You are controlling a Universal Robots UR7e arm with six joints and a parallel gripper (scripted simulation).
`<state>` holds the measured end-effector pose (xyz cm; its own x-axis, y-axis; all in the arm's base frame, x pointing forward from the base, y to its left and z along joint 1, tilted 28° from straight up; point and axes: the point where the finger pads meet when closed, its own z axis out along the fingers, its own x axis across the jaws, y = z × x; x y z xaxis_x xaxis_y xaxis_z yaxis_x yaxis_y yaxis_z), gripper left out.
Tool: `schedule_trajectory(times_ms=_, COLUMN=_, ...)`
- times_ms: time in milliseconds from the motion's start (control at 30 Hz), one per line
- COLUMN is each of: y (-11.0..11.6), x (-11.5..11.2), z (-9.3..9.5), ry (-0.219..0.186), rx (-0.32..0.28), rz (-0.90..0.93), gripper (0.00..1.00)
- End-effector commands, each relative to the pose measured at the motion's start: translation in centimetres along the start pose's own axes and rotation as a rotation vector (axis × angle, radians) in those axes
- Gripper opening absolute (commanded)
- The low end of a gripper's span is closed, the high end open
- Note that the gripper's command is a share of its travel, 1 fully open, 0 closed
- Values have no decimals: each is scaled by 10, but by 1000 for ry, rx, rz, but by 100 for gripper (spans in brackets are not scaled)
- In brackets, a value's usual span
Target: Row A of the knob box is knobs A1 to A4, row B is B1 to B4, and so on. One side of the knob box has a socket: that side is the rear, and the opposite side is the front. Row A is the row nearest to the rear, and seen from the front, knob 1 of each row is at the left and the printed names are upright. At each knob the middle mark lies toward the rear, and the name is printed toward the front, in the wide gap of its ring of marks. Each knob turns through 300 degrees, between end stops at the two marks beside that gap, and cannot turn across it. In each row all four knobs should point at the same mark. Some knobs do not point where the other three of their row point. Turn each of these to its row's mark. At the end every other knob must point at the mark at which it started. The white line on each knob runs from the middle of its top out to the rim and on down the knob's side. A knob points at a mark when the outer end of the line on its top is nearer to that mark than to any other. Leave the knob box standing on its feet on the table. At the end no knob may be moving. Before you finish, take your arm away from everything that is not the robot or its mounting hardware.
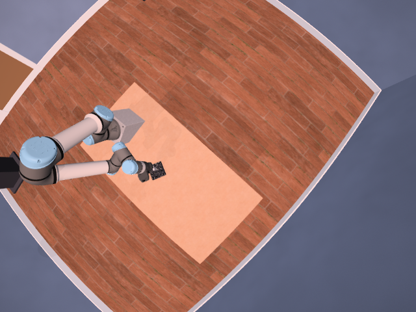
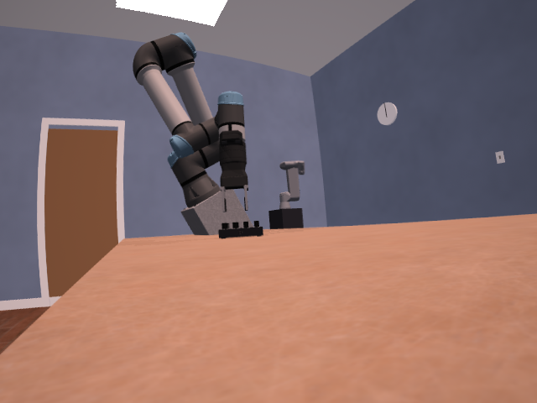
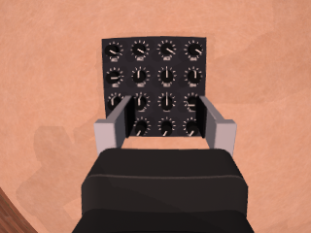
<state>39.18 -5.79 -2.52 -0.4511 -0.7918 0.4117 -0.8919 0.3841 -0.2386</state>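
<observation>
The black knob box stands on the table with its grid of small black knobs, each with a white line. My gripper is open and empty. It hangs a short way above the box, its two grey fingers on either side of the box's near rows in the wrist view. The nearest row is partly hidden between the fingers. In the top view the gripper sits at the box's left edge. I cannot read the printed names or see the socket side.
The box stands on a peach table top. The arm's grey base block stands at the table's corner behind the box. A small grey robot arm on a black block is beyond the table.
</observation>
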Motion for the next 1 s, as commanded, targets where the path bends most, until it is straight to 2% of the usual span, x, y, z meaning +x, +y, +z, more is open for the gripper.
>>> schedule_trajectory(times_ms=0, y=1, x=0, z=0, ry=0, rx=0, rz=0, gripper=100)
schedule_trajectory(times_ms=433, y=17, x=-1, z=0, ry=0, rx=-3, rz=1, gripper=100)
schedule_trajectory(times_ms=967, y=46, x=-1, z=-1, ry=0, rx=-3, rz=1, gripper=100)
